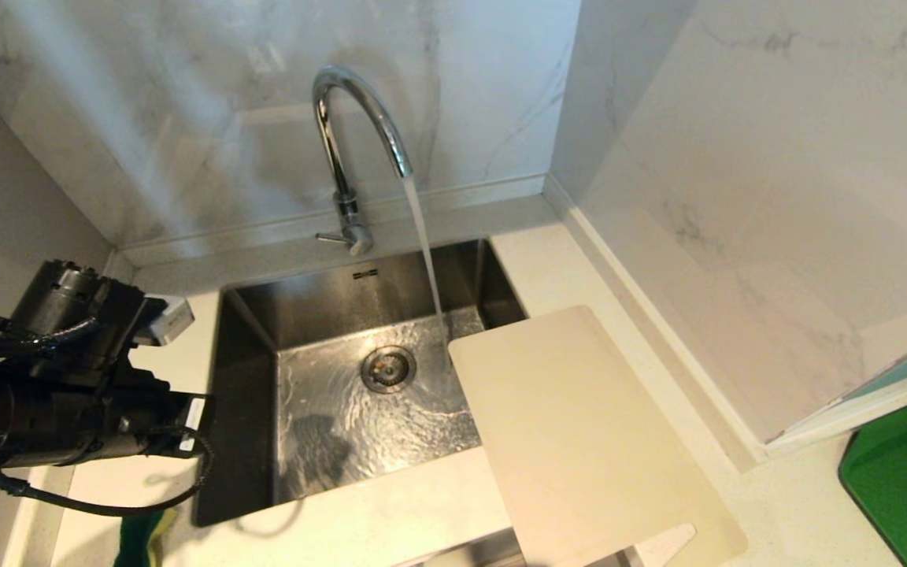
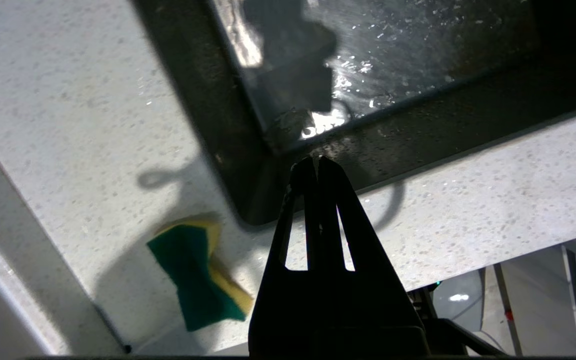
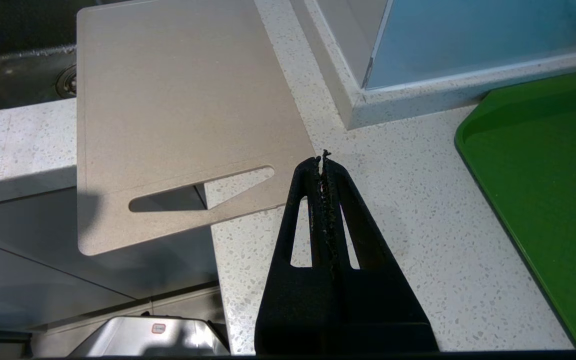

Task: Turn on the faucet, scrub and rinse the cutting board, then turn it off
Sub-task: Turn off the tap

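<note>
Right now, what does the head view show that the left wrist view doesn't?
Only the head view shows the faucet running, the drain and the cutting board overhanging the sink's right edge. Only the left wrist view shows the left gripper shut and empty, above the sink's near corner. Both show the wet sink, the counter and the green-and-yellow sponge.

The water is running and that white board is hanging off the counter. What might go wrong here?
The off-white plastic cutting board overhangs both the steel sink and the counter's front edge, so a nudge could tip it off. The chrome gooseneck faucet pours just beside it; splashing seems likely. The shut left gripper is empty, the green-and-yellow sponge lying on the counter.
</note>
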